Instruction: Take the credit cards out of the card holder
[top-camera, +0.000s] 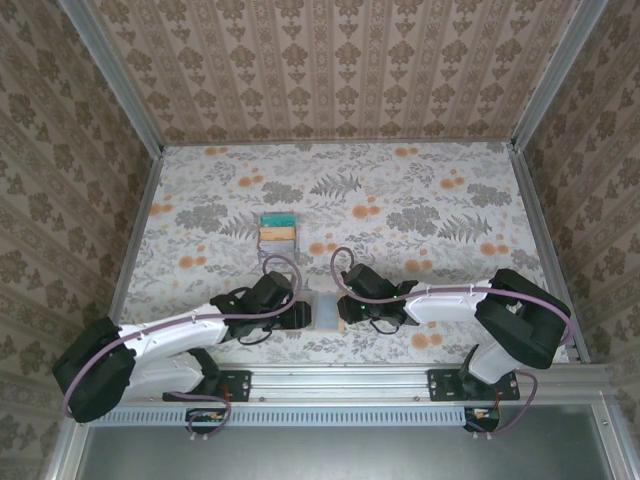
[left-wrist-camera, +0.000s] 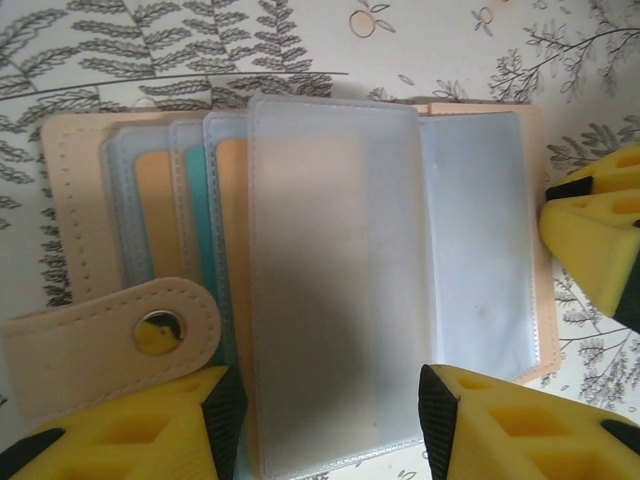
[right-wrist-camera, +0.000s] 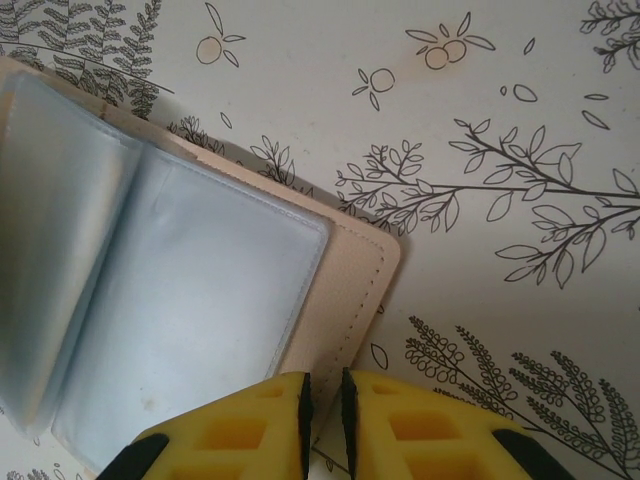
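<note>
The card holder (top-camera: 326, 310) lies open on the counter (top-camera: 450, 200) near its front edge, the left gripper (top-camera: 298, 312) at its left side and the right gripper (right-wrist-camera: 322, 405) at its right edge. Three credit cards (top-camera: 278, 231) lie together farther back, slightly left; more sit in the holder's left sleeves (left-wrist-camera: 130, 220)
</note>
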